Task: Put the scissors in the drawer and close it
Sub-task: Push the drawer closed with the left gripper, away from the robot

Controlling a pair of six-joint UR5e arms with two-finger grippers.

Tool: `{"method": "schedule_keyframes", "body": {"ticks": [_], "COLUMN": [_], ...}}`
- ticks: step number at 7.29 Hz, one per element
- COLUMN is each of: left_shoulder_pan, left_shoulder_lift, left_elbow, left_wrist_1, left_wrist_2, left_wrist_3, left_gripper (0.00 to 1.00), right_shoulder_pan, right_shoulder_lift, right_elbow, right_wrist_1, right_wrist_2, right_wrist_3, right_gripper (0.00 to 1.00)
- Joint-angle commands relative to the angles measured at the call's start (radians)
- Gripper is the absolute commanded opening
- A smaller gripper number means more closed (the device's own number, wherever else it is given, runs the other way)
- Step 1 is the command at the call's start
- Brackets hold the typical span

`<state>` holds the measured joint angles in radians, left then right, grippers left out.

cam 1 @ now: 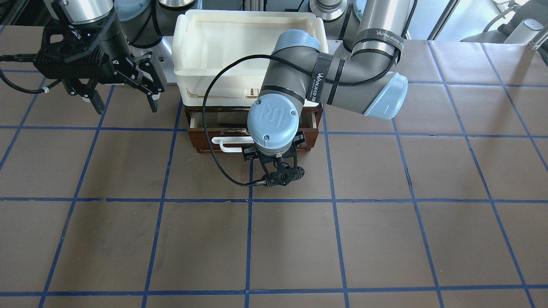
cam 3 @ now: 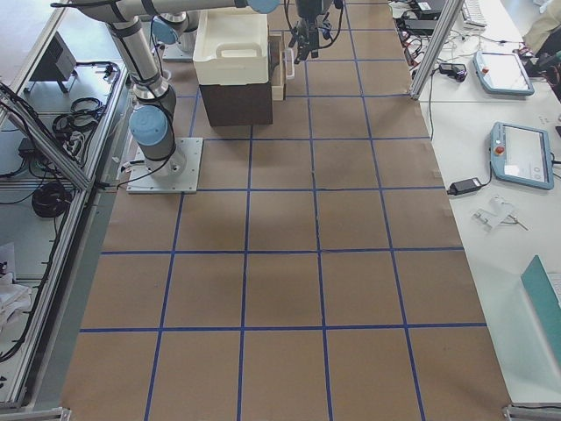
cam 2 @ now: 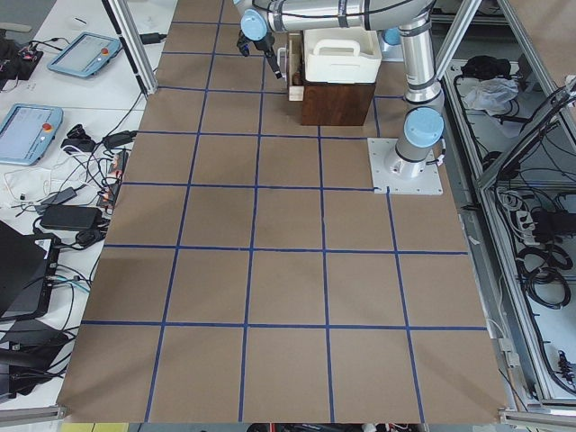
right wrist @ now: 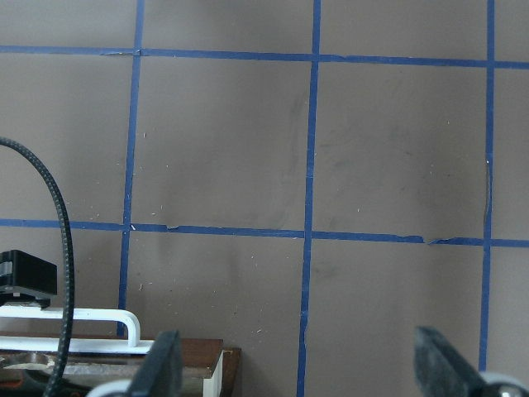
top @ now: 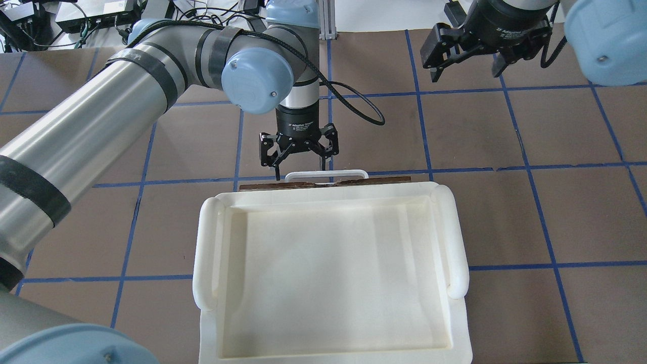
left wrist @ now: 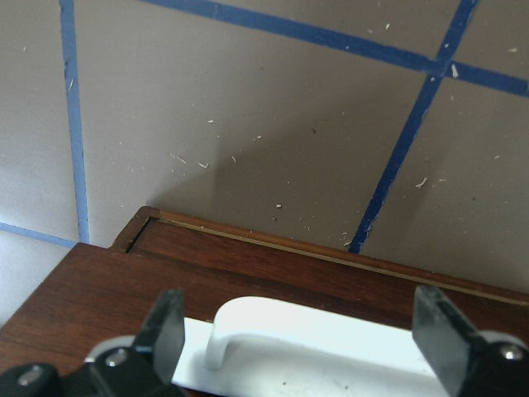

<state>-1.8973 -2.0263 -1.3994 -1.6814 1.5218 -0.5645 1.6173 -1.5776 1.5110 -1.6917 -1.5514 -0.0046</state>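
Note:
The drawer [cam 1: 204, 139] has a dark brown front and a white bar handle [cam 1: 233, 143]. It stands slightly pulled out under the cream-white tray. A slim dark shape, the scissors [cam 1: 231, 125], lies on its pale floor, and a bit of grey and orange-red shows in the right wrist view [right wrist: 29, 376]. My left gripper [top: 300, 169] is open at the drawer front. Its fingers [left wrist: 168, 331] are in front of the handle [left wrist: 281, 327] without closing on it. My right gripper [top: 466, 68] is open and empty, hanging above the table off to the side of the drawer.
A cream-white plastic tray [top: 207, 253] sits on top of the brown cabinet and hides most of the drawer from above. The brown table [cam 1: 299, 239] carries a grid of blue tape lines. A black cable [cam 1: 209, 141] loops from the left wrist past the drawer front.

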Motion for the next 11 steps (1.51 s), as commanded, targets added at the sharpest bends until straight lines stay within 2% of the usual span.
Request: {"method": "schedule_keyframes", "body": {"ticks": [1, 5, 11], "left_shoulder_pan": [-0.002, -0.02, -0.022], "left_shoulder_lift": [0.005, 0.008, 0.015], "left_elbow": [-0.003, -0.006, -0.03], "left_wrist_1": [-0.041, -0.096, -0.095], "left_wrist_2": [0.0, 0.003, 0.001], "left_wrist_3": [0.0, -0.002, -0.002], "left_gripper": [1.0, 1.0, 1.0], "right_shoulder_pan": [-0.001, -0.001, -0.001], "right_shoulder_lift": [0.001, 0.001, -0.002], "right_elbow": [0.0, 0.0, 0.0], "right_wrist_1": [-0.002, -0.011, -0.005], "right_wrist_2": [0.001, -0.002, -0.004], "right_wrist_3": [0.0, 0.0, 0.0], "right_gripper": [1.0, 1.0, 1.0]}}
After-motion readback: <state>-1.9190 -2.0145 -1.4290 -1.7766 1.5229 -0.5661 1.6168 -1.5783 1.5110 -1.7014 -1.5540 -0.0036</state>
